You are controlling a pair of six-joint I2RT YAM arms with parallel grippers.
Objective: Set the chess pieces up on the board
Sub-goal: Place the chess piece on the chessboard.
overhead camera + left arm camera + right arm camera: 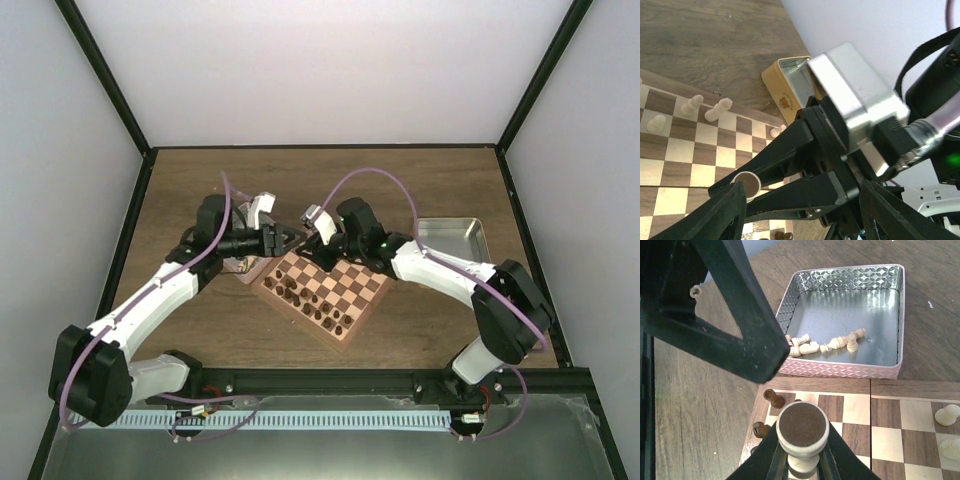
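Top external and wrist views. At left, the left gripper (283,240) has its jaws apart and empty and crowds close beside the right gripper (802,456); an advance by either arm could make them collide. The right jaws are clamped on 1 light chess piece (802,427) over the board (890,415) edge, felt base toward the camera. Lowered this way it would likely topple. 2 dark pieces (771,398) just left of these jaws could be knocked.

Robot lab test cell: plain white panel walls (320,70) on black metal frame posts (105,75) box in the brown wood-grain tabletop (420,180) beyond the right pincer (313,248). Black mounting rail (330,378) sits nearside of it, arms bolted on.
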